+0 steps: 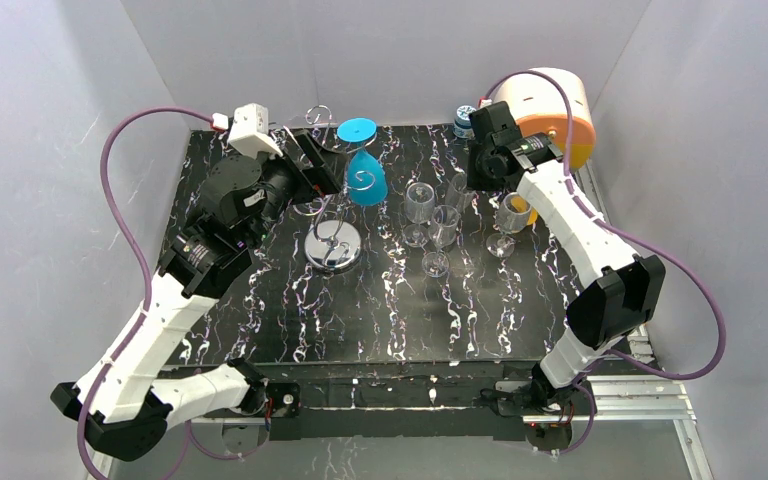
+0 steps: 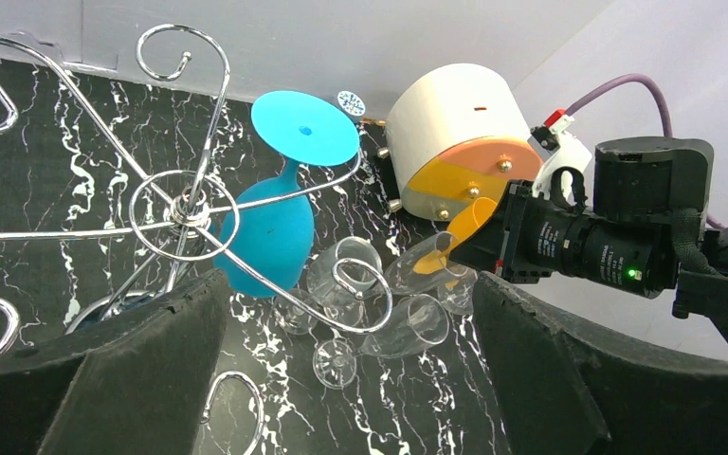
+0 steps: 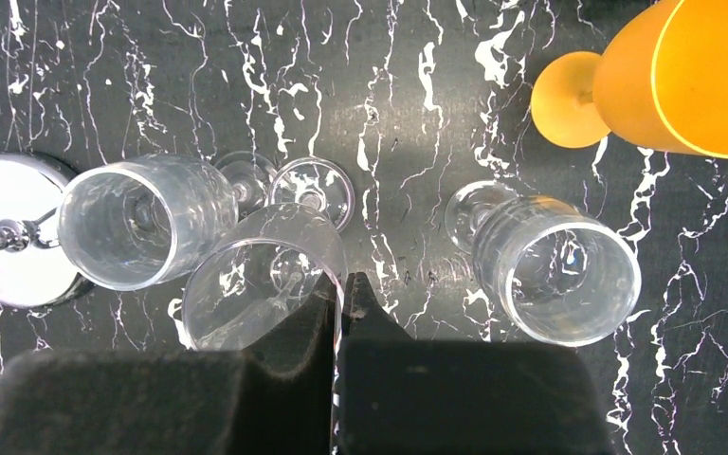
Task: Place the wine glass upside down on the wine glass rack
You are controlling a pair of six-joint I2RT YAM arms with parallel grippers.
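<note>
The wine glass rack (image 1: 333, 247), silver wire on a round chrome base, stands left of centre; its scroll arms (image 2: 185, 204) fill the left wrist view. A blue glass (image 1: 365, 178) hangs upside down on it. Several clear wine glasses stand in a cluster to its right. My right gripper (image 3: 344, 284) is shut on the rim of one clear wine glass (image 3: 256, 275), one finger inside the bowl and one outside. From above this glass (image 1: 457, 192) shows just under the right wrist. My left gripper (image 2: 351, 379) stands open beside the rack's arms, holding nothing.
Other clear glasses (image 3: 137, 223) (image 3: 559, 270) stand upright close on both sides of the held one. An orange glass (image 3: 682, 76) and a white and orange drum (image 1: 550, 110) sit at the back right. White walls close in the table on three sides.
</note>
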